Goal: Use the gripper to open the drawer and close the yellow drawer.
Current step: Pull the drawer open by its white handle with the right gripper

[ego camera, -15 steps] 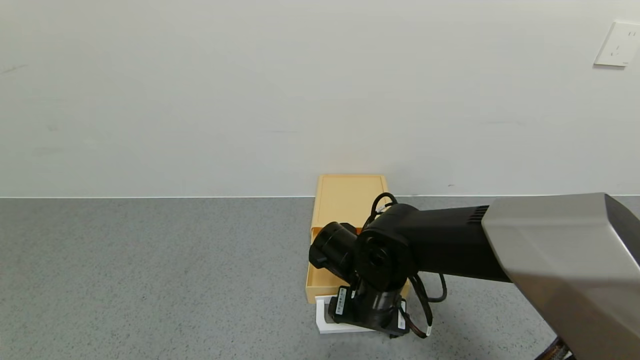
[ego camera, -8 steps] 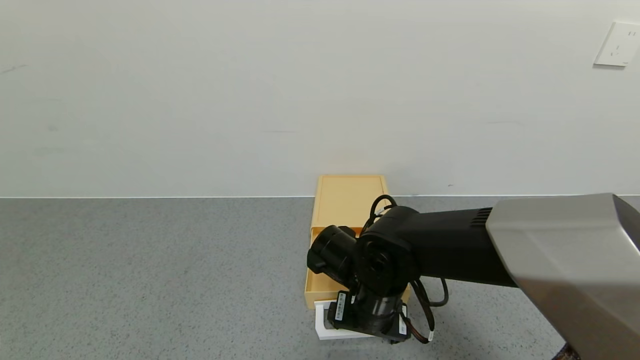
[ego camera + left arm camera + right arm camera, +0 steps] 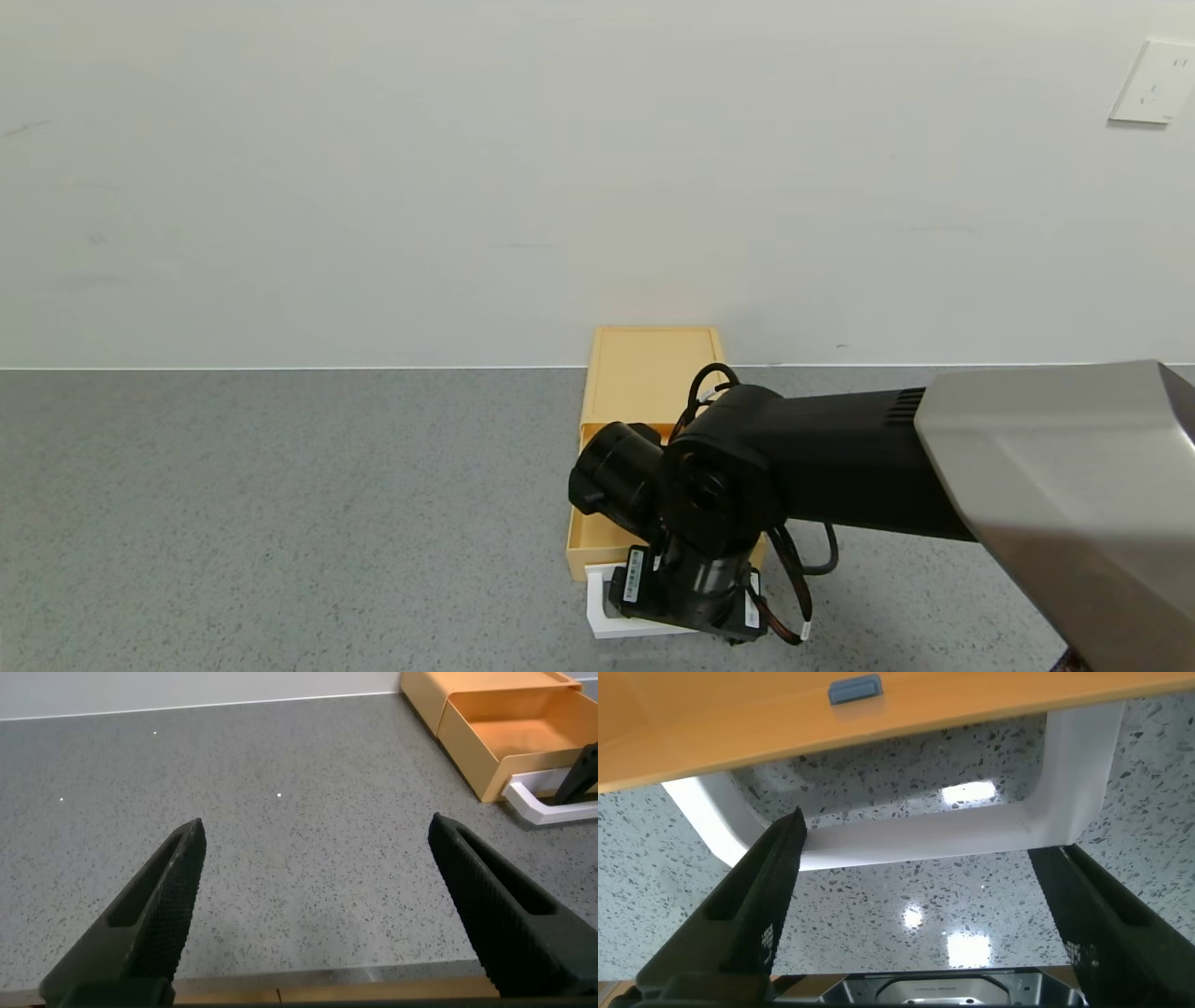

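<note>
The yellow drawer (image 3: pixel 588 534) stands partly pulled out of its yellow casing (image 3: pixel 651 373), which sits against the wall. Its white loop handle (image 3: pixel 597 616) lies in front, toward me. My right arm's black wrist (image 3: pixel 691 579) hangs over the handle and hides the fingers in the head view. In the right wrist view my right gripper (image 3: pixel 920 840) is open, pointing down, with one finger at each end of the handle's bar (image 3: pixel 1074 775), below the drawer front (image 3: pixel 738 719). My left gripper (image 3: pixel 318 835) is open and empty, well above the table to the left of the drawer (image 3: pixel 523 737).
The grey speckled table (image 3: pixel 280 513) runs to a white wall at the back. A white socket plate (image 3: pixel 1153 84) is on the wall at the upper right. A small blue tab (image 3: pixel 854 689) sits on the drawer front. The table's front edge (image 3: pixel 327 985) lies under my left gripper.
The drawer and its handle have slid a little farther out toward me, and my right wrist has moved the same way with them.
</note>
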